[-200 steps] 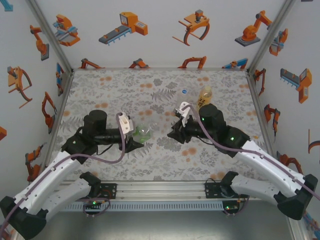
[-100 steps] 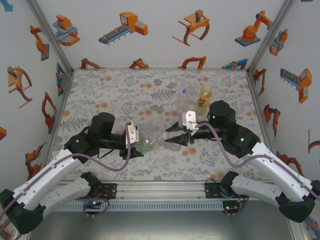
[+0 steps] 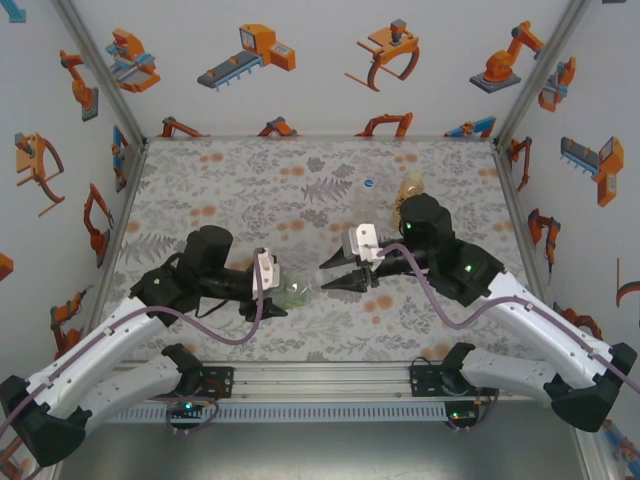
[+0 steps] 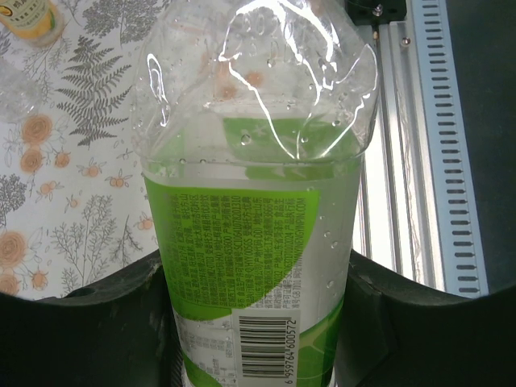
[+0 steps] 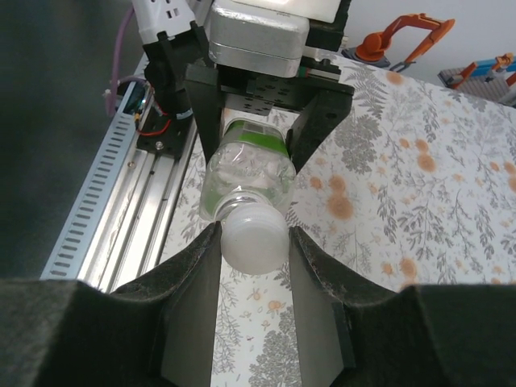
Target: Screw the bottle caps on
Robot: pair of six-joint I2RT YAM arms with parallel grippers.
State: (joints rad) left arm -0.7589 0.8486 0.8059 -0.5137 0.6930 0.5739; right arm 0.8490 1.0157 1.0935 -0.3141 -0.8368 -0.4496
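Since the earlier frame both arms have drawn together, bringing the right gripper up to the mouth of the green-tinted bottle above the near-centre of the table. The left gripper clamps the bottle's labelled body; the right jaws pinch the white cap against the neck. Step in hand: threading. The next move likely calls for wrist rotation under light axial pressure. The long axis is roughly horizontal, neck towards the right gripper.

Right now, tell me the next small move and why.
Probably twist the right tool clockwise: it is shut on the round white plastic cap, which sits at the mouth of the green-labelled clear plastic bottle, and the left tool clamps that bottle's body, holding it steady.
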